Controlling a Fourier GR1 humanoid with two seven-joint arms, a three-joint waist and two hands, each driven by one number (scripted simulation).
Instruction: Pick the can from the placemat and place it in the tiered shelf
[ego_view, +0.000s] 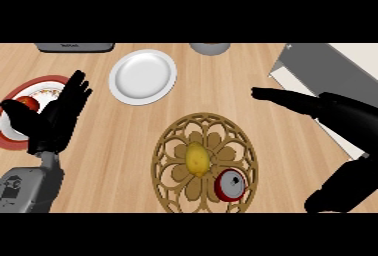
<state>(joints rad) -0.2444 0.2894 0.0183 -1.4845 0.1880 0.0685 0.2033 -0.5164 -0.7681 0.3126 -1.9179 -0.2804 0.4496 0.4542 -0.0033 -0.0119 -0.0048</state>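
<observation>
can (230, 185) sits on the placemat (166, 150), near its lower right rim. right hand (325, 110) hangs above and right of the placemat, fingers straight, holding nothing. left hand (59, 117) rests left of the placemat, open. the pick-up step looks not yet begun; next the right hand needs to drop down to the can.

Red can (229, 185), on brown lattice placemat (174, 172), grey tiered shelf (325, 65) upper right

Only an illegible mark on the grey appliance (74, 47)
</observation>
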